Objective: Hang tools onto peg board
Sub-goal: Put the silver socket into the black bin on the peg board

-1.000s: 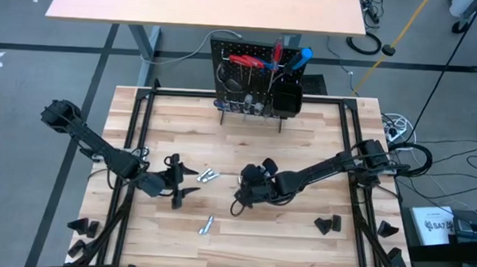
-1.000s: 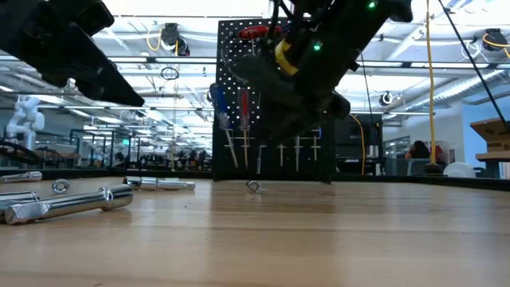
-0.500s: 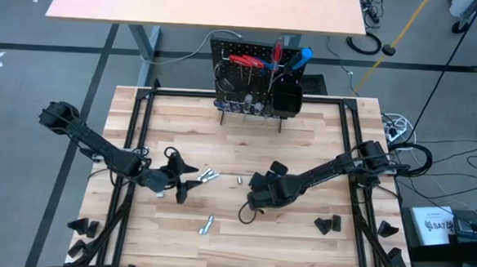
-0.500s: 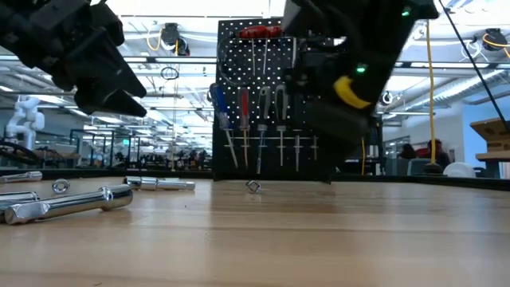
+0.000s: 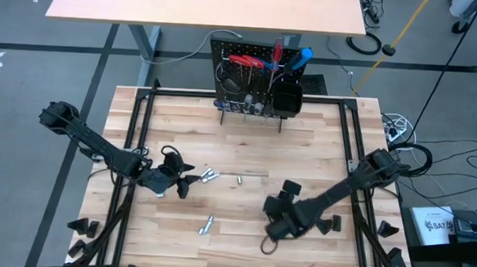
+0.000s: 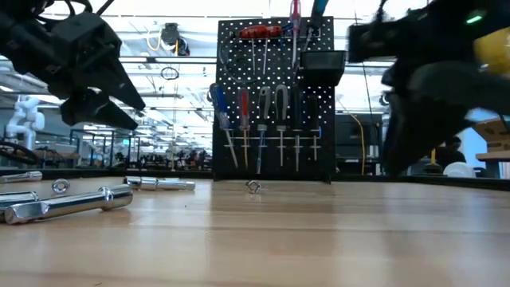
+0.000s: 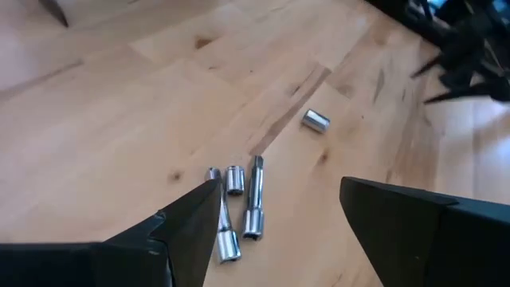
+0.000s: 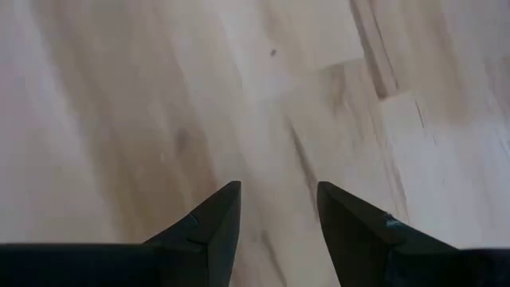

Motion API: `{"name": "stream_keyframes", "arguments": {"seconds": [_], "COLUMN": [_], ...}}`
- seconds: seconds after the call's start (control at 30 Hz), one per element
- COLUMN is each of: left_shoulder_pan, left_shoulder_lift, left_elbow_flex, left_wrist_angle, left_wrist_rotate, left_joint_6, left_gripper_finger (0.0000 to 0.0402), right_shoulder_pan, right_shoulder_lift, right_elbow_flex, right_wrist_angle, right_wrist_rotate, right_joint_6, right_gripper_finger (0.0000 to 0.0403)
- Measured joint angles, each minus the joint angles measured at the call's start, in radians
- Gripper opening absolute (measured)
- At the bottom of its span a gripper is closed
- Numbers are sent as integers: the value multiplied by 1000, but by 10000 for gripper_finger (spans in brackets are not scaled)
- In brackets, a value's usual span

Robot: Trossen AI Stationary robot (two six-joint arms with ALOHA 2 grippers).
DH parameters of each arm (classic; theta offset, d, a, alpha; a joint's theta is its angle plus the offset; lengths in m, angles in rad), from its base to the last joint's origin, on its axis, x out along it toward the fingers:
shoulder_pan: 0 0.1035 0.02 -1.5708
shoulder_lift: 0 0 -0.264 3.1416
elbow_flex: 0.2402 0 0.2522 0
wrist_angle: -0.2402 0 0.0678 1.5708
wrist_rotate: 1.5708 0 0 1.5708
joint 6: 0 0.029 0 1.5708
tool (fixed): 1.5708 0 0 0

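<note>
Left hand [image 5: 182,180] hovers over the left-centre of the tabletop [image 5: 247,134], its two dark fingers [image 7: 183,231] spread wide with nothing between them — open and empty. Just ahead of it lies a small cluster of silver bits [image 7: 235,203], three or four pieces side by side, and a single short silver socket [image 7: 315,121] a little farther on; one more silver bit [image 5: 207,224] lies nearer the front edge. Right hand [image 5: 271,237] sits low toward the front of the tabletop, right of centre, fingers [image 8: 209,227] part-way apart over bare wood, touching nothing as far as the wrist view shows — the low view of it is blurred. Peg board [image 5: 254,77] stands upright at the far edge, centre, already carrying red- and blue-handled screwdrivers [image 6: 243,119] and a black bin [image 5: 286,97].
</note>
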Motion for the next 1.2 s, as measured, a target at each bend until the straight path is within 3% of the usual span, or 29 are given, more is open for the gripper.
{"name": "stream_keyframes", "arguments": {"seconds": [0.2,0.4,0.57,0.77,0.93,1.07,1.2], "left_shoulder_pan": [-27,-109,-141,-118,-82,-57,-25], "left_shoulder_lift": [0,37,103,226,314,341,311], "left_elbow_flex": [5,49,77,78,78,78,78], "left_wrist_angle": [28,27,-5,7,159,333,420], "left_wrist_rotate": [38,91,97,127,116,97,62], "left_joint_6": [-66,-50,-52,-12,213,433,564], "left_gripper_finger": [265,248,230,228,228,228,228], "right_shoulder_pan": [120,199,198,87,-31,-123,-215], "right_shoulder_lift": [-14,-71,-82,-87,-88,-82,-60], "right_elbow_flex": [0,0,-1,-115,-201,-231,-214], "right_wrist_angle": [-98,-99,-58,404,749,837,844], "right_wrist_rotate": [144,147,158,182,243,331,259], "right_joint_6": [124,177,176,-27,-102,-14,49], "right_gripper_finger": [160,160,160,160,160,160,160]}}
